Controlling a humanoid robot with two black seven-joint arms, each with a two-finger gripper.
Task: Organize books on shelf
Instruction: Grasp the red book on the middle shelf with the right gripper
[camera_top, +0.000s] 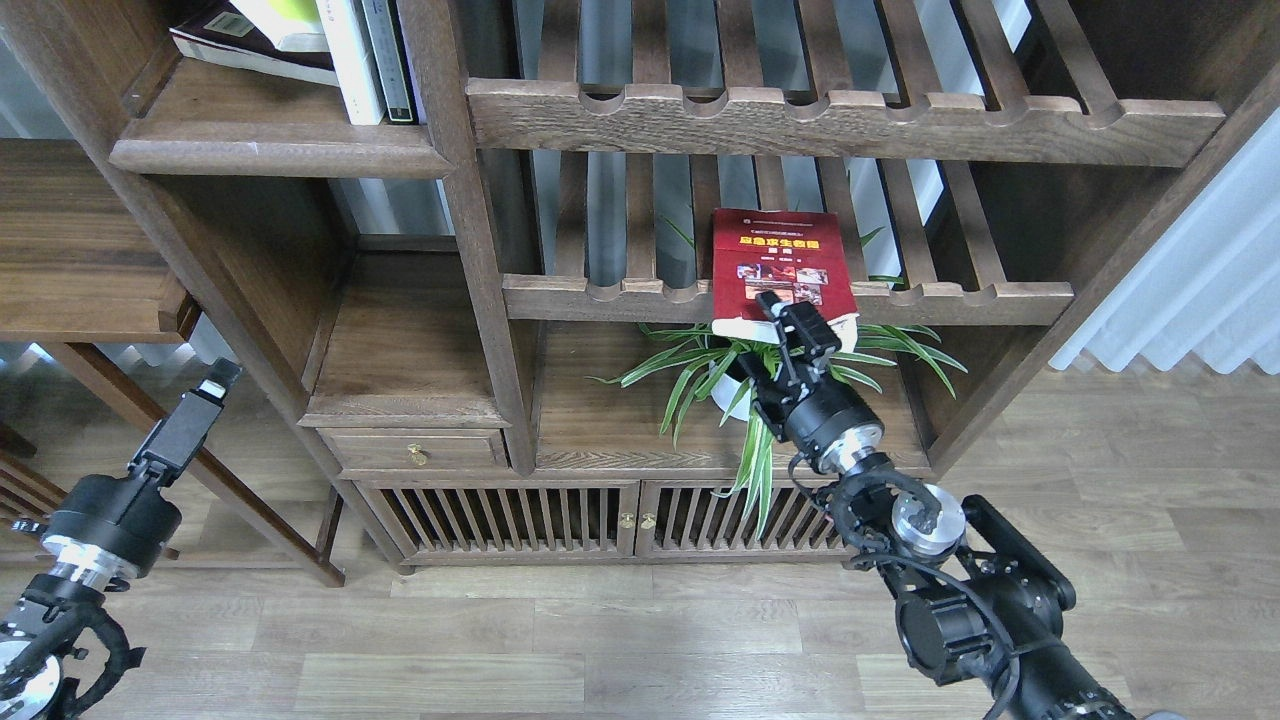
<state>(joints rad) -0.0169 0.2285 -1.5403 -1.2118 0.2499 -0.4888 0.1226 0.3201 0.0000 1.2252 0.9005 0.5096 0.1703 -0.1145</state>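
Red paperback with yellow title and photos (781, 268) lies flat on slatted wooden rack with notched front rail (950, 297), near edge overhanging rail, above green spider plant in white pot (735, 385).

Right gripper (790, 318) at overhanging page edge; jaws apart around it, firm clamp cannot tell.

Advice: take deep bite on edge, keep book level, lift clear of rail notches before pulling out, avoid plant leaves.

Target solid dark-brown shelf with rounded lip (270, 150) upper left holds maroon book (235, 45) and yellow-green book (285, 22).

Left gripper (205, 395) low, idle; jaws cannot tell.
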